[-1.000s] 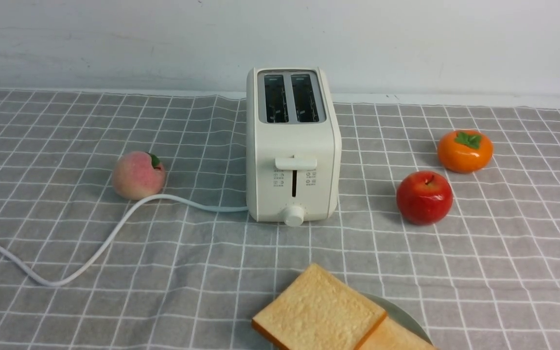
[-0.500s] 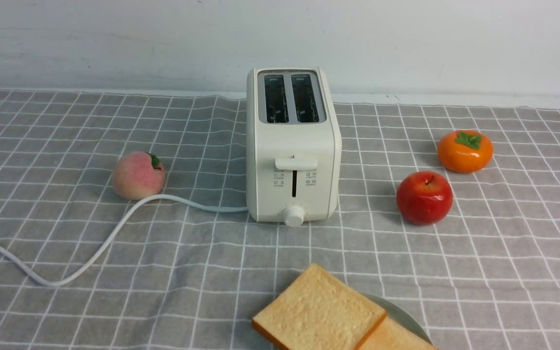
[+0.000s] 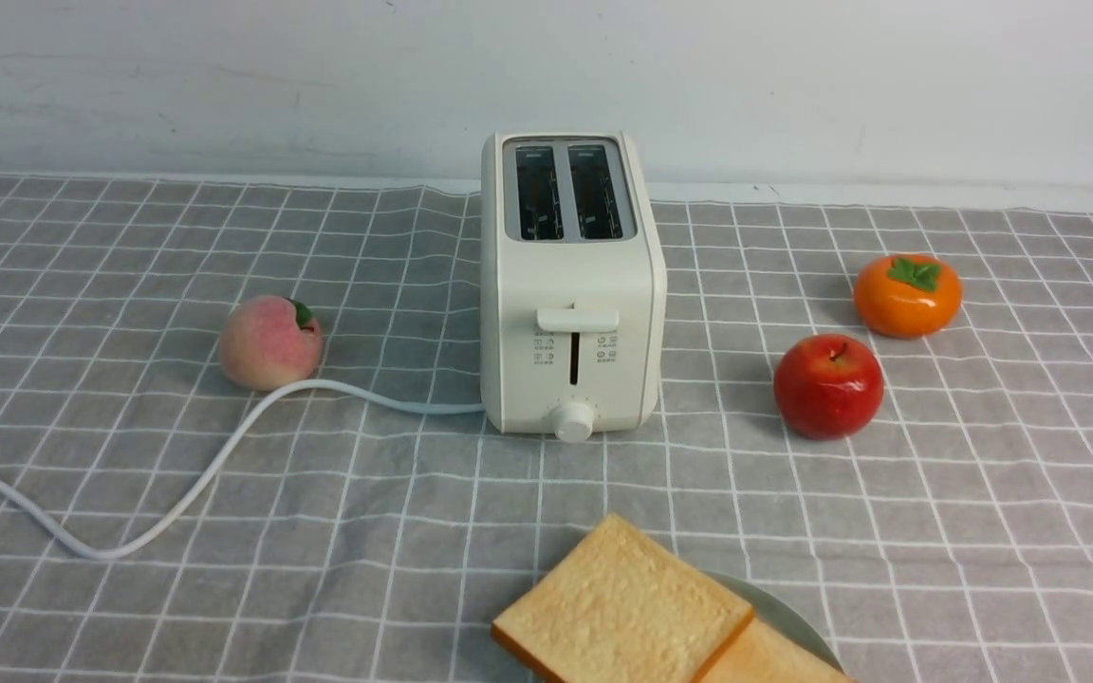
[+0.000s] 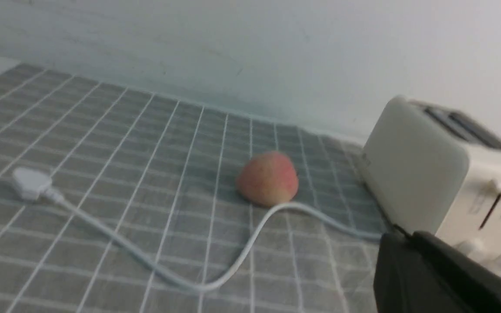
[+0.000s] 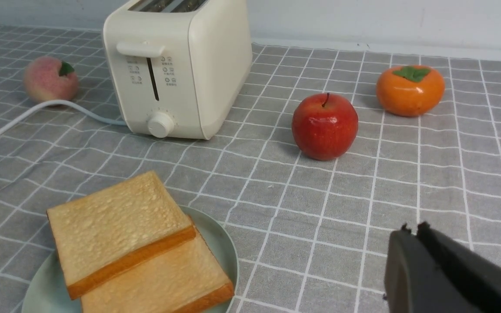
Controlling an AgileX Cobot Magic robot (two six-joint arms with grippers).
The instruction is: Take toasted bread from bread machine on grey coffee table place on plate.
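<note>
On the table surface: grey coffee table (image 3: 983, 531) is dressed in grey cloth with a white grid check; the cloth shows shallow wrinkles.
Room: plain white wall (image 3: 224, 76) stands directly behind the far table edge.
Count, fruit: three pieces. One peach (image 3: 270, 341) on the left, one red apple (image 3: 828, 385) and one orange persimmon (image 3: 908, 295) on the right.
Count, appliance: one bread machine (image 3: 571, 285), cream-white, upright at the centre, between the peach and the apple.
Count, cord: one white power cord (image 3: 186, 484), running from the bread machine's left side, passing just in front of the peach, ending in a plug visible in the left wrist view.
Count, slots: two, both dark, with no bread showing; slide lever sits high on the front face, round knob at the base.
Count, plate: one plate (image 5: 222, 243), pale mint-green, near the front edge, well apart from the bread machine.
Count, slices: two.
Toasted bread: toasted bread (image 3: 620, 607) lies on the plate, pale golden faces, orange-brown crusts; the upper slice overlaps the lower one and overhangs the plate rim on the left.
Left gripper: left gripper (image 4: 400, 237) has its dark jaws pressed together, holding nothing.
Right gripper: right gripper (image 5: 411, 228) has its jaws nearly together, a thin slit between them, holding nothing.
</note>
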